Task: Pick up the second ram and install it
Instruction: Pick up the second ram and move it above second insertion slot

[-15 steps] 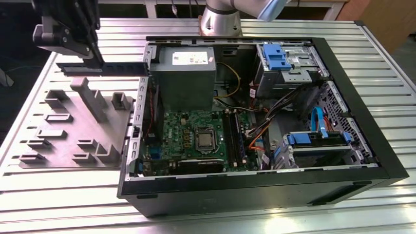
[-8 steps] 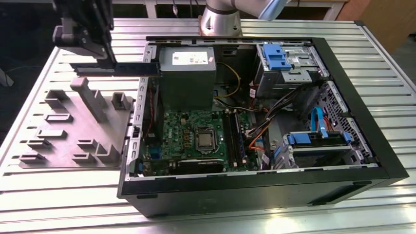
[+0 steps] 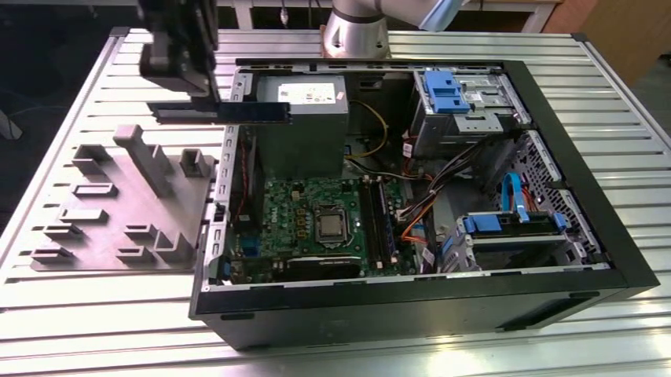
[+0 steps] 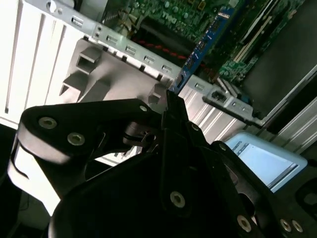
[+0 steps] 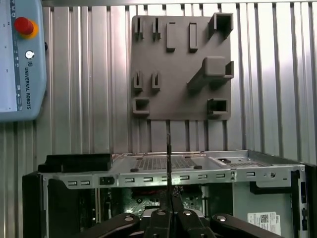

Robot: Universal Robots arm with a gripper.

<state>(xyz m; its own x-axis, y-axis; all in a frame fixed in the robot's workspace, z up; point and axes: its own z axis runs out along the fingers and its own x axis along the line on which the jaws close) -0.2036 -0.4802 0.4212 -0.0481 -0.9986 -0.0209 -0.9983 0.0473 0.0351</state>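
Exterior view, we see the tool (image 3: 199, 96) clamped on the second ram (image 3: 251, 112), held level above the wall of the computer case (image 3: 419, 306) beside the holder tray (image 3: 110, 224), second wrist view, its blue edge against the motherboard (image 4: 163, 12), first wrist view, the ram edge-on across that wall

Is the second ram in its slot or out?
Out: the gripper holds the second ram in the air over the case's edge.

The slatted metal table (image 3: 94, 314) bears a grey holder tray (image 3: 105, 236), an open computer case (image 3: 419, 306) and seemingly a pendant (image 5: 20, 64).
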